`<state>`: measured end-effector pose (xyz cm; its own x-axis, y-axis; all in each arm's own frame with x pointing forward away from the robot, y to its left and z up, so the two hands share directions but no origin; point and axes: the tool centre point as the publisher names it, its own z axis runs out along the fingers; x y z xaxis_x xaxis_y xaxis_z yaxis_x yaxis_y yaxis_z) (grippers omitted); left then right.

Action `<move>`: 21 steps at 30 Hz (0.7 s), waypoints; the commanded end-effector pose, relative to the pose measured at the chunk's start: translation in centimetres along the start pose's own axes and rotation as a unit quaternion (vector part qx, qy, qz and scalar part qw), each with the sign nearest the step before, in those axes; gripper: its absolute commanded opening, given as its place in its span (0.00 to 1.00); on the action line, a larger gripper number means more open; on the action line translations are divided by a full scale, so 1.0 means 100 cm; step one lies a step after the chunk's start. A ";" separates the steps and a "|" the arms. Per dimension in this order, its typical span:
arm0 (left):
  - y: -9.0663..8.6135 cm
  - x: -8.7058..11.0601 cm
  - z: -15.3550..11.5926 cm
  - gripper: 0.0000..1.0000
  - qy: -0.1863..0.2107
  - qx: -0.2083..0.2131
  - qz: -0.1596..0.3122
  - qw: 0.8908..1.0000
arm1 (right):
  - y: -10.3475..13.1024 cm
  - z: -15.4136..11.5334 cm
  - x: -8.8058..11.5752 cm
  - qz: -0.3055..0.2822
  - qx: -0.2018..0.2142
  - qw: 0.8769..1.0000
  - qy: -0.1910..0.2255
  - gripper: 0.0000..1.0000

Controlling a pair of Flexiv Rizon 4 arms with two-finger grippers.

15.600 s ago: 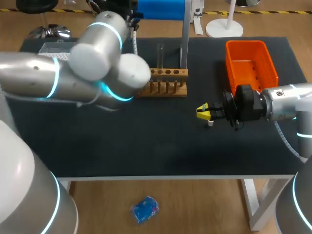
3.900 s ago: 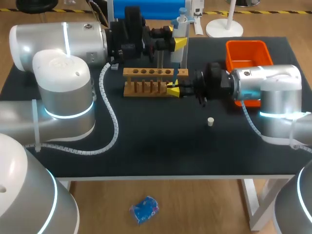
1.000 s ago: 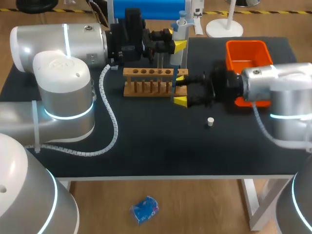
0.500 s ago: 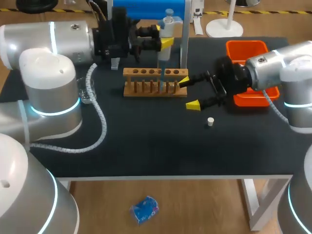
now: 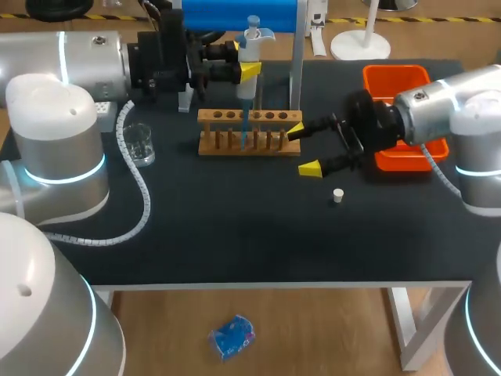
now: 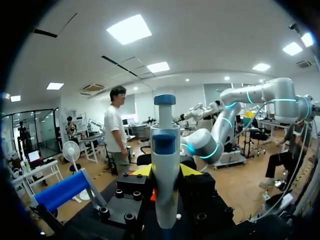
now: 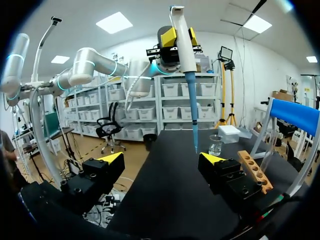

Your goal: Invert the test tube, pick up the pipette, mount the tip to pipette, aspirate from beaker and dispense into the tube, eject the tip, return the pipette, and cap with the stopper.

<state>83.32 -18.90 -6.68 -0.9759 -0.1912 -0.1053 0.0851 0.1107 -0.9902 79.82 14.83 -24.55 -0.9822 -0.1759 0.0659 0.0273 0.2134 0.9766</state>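
Observation:
My left gripper [image 5: 249,69] is shut on the white pipette [image 5: 250,47], holding it upright over the back of the table. Its blue tip [image 5: 244,121] hangs in front of the wooden rack [image 5: 274,117]. In the left wrist view the pipette [image 6: 165,165] stands between the yellow fingertips [image 6: 142,171]. A clear test tube [image 5: 258,98] stands in the rack, faint. My right gripper [image 5: 303,149] is open wide by the rack's right end, empty. Ahead of the right gripper [image 7: 161,159] I see the pipette [image 7: 182,40], the glass beaker [image 7: 215,145] and the rack [image 7: 254,170]. The small white stopper [image 5: 338,195] lies on the mat.
The beaker [image 5: 141,143] stands on the mat left of the rack. An orange bin [image 5: 427,90] sits at the back right behind my right arm. A metal post [image 5: 297,70] rises just behind the rack.
My left arm carried the pipette leftward and higher, uncovering the beaker. My right gripper drew back from the rack's end and opened wide.

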 end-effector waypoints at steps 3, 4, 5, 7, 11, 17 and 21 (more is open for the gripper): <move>0.000 0.000 -0.001 0.00 0.001 0.001 0.000 1.000 | 0.000 -0.001 0.000 0.000 0.001 1.000 0.001 1.00; 0.001 -0.003 -0.003 0.00 0.016 0.008 -0.002 1.000 | 0.000 -0.001 0.000 0.000 0.001 1.000 0.001 1.00; 0.001 -0.005 -0.006 0.00 0.021 0.008 0.000 1.000 | 0.000 0.000 -0.001 0.002 0.008 1.000 -0.004 1.00; 0.000 -0.011 -0.017 0.00 0.032 0.019 -0.001 0.999 | -0.001 0.005 -0.002 0.007 0.023 0.999 -0.022 1.00; 0.002 -0.018 -0.043 0.00 0.040 0.023 0.002 0.999 | -0.003 0.017 -0.008 0.014 0.038 0.998 -0.050 1.00; 0.006 -0.030 -0.084 0.00 0.038 0.021 0.010 0.999 | -0.001 0.044 -0.012 0.023 0.048 0.996 -0.075 1.00; 0.010 -0.040 -0.114 0.00 0.027 0.013 0.011 0.999 | 0.002 0.067 -0.014 0.028 0.060 0.995 -0.069 1.00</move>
<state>85.95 -11.02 -6.69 -0.9817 -0.1459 -0.1221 0.1101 0.0879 -0.9900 79.89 19.38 -25.60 -0.9959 -0.0369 0.0826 0.0662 0.3236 0.9439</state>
